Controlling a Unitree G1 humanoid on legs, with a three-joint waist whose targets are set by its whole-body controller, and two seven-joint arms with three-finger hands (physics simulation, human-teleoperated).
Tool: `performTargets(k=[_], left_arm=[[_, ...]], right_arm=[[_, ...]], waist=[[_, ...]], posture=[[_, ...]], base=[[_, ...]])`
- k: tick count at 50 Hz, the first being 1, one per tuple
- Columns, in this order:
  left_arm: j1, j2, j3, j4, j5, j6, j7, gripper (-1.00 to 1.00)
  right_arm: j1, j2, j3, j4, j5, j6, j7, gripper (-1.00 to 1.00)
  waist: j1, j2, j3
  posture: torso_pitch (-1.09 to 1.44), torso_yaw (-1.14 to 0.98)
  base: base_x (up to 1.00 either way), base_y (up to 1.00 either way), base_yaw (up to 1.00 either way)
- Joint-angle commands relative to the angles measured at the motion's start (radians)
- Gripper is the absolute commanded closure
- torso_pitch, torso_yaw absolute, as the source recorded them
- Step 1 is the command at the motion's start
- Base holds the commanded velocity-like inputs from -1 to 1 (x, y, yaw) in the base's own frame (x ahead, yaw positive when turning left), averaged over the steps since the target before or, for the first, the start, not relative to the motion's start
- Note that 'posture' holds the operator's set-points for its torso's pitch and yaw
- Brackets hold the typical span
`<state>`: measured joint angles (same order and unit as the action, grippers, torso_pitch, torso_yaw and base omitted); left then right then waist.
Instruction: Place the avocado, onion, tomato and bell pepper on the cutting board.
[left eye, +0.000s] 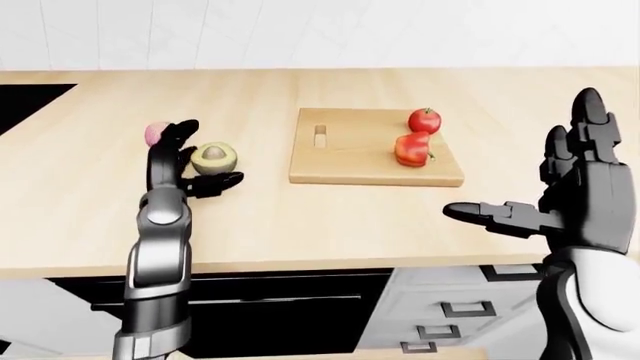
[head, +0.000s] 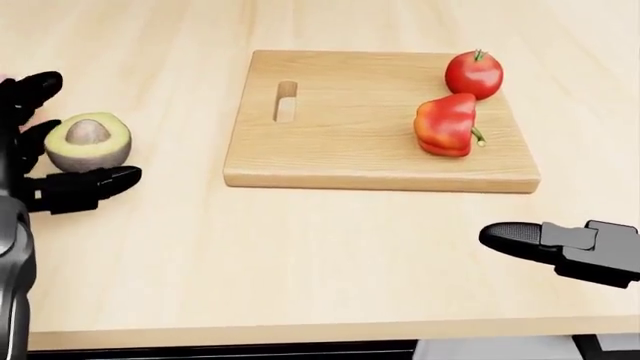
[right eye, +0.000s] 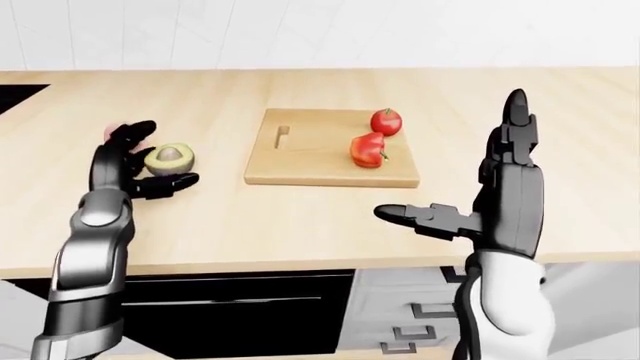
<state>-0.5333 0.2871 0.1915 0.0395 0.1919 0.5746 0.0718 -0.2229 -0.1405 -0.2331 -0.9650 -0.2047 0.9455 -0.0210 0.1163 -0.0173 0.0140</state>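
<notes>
Cutting board — tomato and bell pepper lay on it. Left hand stood closed around avocado; right hand spread wide — grasping nothing.

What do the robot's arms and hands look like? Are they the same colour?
Not quite. The left hand is black with three chunky, rounded fingers, on a shiny grey metal arm with a round joint. The right hand is black and blocky too, with long pointed fingers, but its forearm is white. No cables or markings show.
</notes>
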Motion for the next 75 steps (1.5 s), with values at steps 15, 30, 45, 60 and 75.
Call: performTargets(k=[15, 30, 45, 60, 75], left_arm=[[-0.062, 0.004, -0.013, 0.019, 0.041, -0.067, -0.003, -0.1], [-0.068, -0.001, -0.025, -0.007, 0.065, -0.055, -0.03, 0.33], [-0.227, -0.045, -0.092, 0.07, 0.123, -0.054, -0.072, 0.37], [-0.494, -0.169, -0.165, 0.468, 0.12, -0.257, -0.038, 0.4], [-0.658, -0.267, -0.197, 0.769, 0.103, -0.426, -0.013, 0.41]], right_arm=[[-0.034, -0.014, -0.008, -0.032, -0.006, -0.009, 0.003, -1.0], [-0.008, -0.005, -0.008, -0.035, -0.003, -0.029, -0.004, -1.0], [0.008, 0.001, -0.02, -0.037, 0.005, -0.044, -0.002, -1.0], [0.035, 0.002, -0.056, -0.05, 0.035, -0.055, 0.001, -1.0], [0.054, 0.003, -0.068, -0.064, 0.042, -0.057, 0.002, -1.0]], waist=[[0.002, 0.001, -0.022], [0.0, 0.0, -0.023], [0.005, -0.009, -0.02], [0.009, -0.028, -0.021], [0.007, -0.043, -0.02]], posture=[[0.0, 0.15], [0.0, 0.15], [0.0, 0.15], [0.0, 0.15], [0.0, 0.15]], base=[[0.0, 0.0, 0.0], [0.0, 0.0, 0.0], [0.0, 0.0, 0.0], [0.0, 0.0, 0.0], [0.0, 0.0, 0.0]])
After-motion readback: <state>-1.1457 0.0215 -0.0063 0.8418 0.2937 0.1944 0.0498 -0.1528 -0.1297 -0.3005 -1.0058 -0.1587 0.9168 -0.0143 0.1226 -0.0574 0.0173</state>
